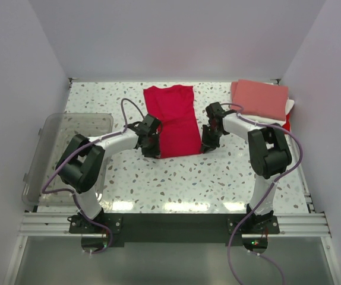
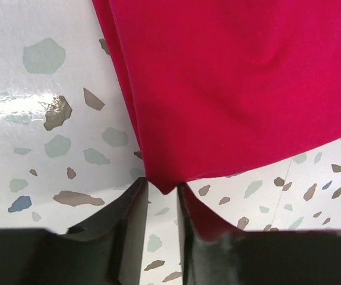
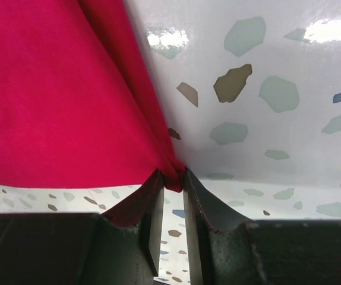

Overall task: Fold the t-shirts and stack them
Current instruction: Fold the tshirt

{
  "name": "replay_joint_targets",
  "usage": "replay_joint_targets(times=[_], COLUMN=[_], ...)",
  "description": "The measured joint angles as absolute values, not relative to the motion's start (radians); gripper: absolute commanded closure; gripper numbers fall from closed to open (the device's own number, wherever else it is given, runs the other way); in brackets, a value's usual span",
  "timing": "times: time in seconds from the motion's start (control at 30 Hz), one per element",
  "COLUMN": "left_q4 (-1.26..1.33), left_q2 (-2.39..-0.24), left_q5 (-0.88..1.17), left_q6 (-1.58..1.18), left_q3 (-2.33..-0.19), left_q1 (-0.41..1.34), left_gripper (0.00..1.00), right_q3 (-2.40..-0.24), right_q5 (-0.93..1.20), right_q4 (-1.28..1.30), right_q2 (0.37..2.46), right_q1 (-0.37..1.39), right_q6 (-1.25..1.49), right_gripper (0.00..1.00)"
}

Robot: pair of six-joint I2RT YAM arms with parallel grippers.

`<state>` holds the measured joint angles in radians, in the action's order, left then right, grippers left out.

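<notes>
A crimson-red t-shirt (image 1: 175, 120) lies lengthwise on the speckled table, sides folded in, neck toward the back. My left gripper (image 1: 152, 148) is shut on its near left corner; in the left wrist view the cloth tip (image 2: 163, 178) sits pinched between the black fingers (image 2: 132, 219). My right gripper (image 1: 206, 146) is shut on the near right corner, with the cloth (image 3: 173, 172) bunched between its fingers (image 3: 209, 208). A stack of folded shirts stands at the back right: salmon-pink (image 1: 261, 98) on top, white (image 1: 289, 106) and red (image 1: 286, 124) edges showing beneath.
A clear plastic bin (image 1: 63, 155) sits at the table's left edge, beside the left arm. White walls close the back and both sides. The arm bases and an aluminium rail (image 1: 170, 222) run along the near edge.
</notes>
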<state>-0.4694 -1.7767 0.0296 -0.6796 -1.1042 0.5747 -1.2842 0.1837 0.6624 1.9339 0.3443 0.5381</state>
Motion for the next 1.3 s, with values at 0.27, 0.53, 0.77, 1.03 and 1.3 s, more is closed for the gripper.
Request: replay_joint_targets(times=[0.27, 0.53, 0.77, 1.03, 1.3], left_q4=[-0.45, -0.426, -0.425, -0.437, -0.496], left_q2=[-1.786, -1.766, -1.646, -1.468, -1.257], left_q5=[0.031, 0.038, 0.063, 0.115, 0.187], left_q6=[-0.675, -0.649, -0.598, -0.532, -0.53], left_q3=[-1.084, -1.057, -0.986, -0.914, -0.839], left_q1=[0.577, 0.577, 0.578, 0.592, 0.621], left_gripper=[1.0, 1.0, 1.0, 1.0, 1.0], right_q3=[-1.271, -1.267, -1.243, -1.22, -1.168], right_q5=[0.204, 0.22, 0.223, 0.219, 0.204], right_q4=[0.653, 0.657, 0.688, 0.759, 0.894], right_q2=[1.93, 1.923, 1.848, 1.729, 1.524], right_q1=[0.357, 0.369, 0.393, 0.442, 0.491], right_q6=[0.541, 0.541, 0.535, 0.508, 0.496], right_gripper=[0.94, 1.0, 1.0, 1.0, 1.0])
